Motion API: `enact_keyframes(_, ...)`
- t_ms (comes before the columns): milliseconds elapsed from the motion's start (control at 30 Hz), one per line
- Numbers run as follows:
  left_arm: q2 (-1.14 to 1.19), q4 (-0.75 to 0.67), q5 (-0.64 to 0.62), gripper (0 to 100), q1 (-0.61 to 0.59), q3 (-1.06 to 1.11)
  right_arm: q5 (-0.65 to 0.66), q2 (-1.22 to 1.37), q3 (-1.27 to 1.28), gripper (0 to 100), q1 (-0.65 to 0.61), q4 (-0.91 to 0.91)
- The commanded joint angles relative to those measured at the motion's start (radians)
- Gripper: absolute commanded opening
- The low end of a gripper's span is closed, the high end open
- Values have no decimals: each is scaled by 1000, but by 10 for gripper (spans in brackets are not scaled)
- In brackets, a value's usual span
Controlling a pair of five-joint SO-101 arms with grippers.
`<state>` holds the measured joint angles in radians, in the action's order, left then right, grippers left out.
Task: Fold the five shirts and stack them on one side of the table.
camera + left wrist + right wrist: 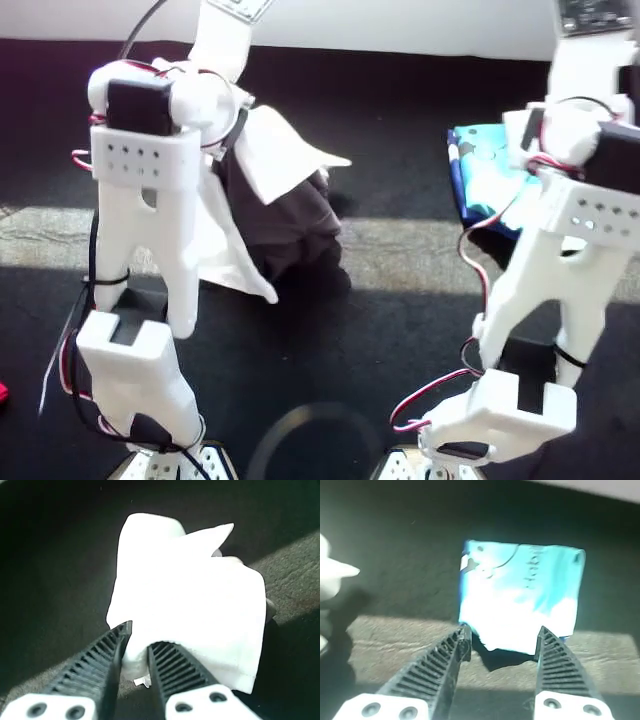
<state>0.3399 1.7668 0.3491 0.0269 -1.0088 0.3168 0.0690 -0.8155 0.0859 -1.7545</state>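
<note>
Left end effector point(141, 636) pinches white shirt point(190, 595) touching dark shirt point(292, 228).

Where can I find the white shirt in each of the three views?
High view: white shirt in the left half, behind the left arm, over a dark garment.
Left wrist view: white shirt straight ahead of the left gripper, its near edge between the fingers.
Right wrist view: white shirt at the frame's edge, apart from the blue shirt.
Shared landmark: the sunlit strip across the dark table.
</note>
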Motion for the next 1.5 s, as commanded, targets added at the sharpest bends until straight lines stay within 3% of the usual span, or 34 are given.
enact_keyframes(0, 68, 0, -6, 55, -124, 19, -66, -30, 211, 208, -176, 2)
enact_keyframes(133, 165, -15, -6, 173, -262, 22, -129, -28, 417, 208, -415, 119)
enact_keyframes(267, 260, -25, -8, 162, -418, 19, -190, -27, 618, 209, -605, 338)
enact_keyframes(467, 364, -69, -8, 162, -650, 18, -222, -25, 839, 209, -794, 656)
enact_keyframes(667, 369, -71, -5, 163, -759, 18, -221, 90, 944, 209, -891, 845)
enact_keyframes(767, 367, -71, -5, 163, -766, 18, -219, 211, 897, 193, -875, 843)
enact_keyframes(867, 367, -69, -5, 163, -754, 18, -219, 263, 812, 12, -823, 814)
enact_keyframes(900, 367, -69, -5, 163, -740, 18, -219, 260, 785, 4, -799, 805)
enact_keyframes(1100, 366, 2, -6, 163, -602, -28, -213, 173, 585, 6, -619, 677)
enact_keyframes(1467, 176, 3, -8, 164, -219, -53, -15, 21, 202, 6, -346, 406)
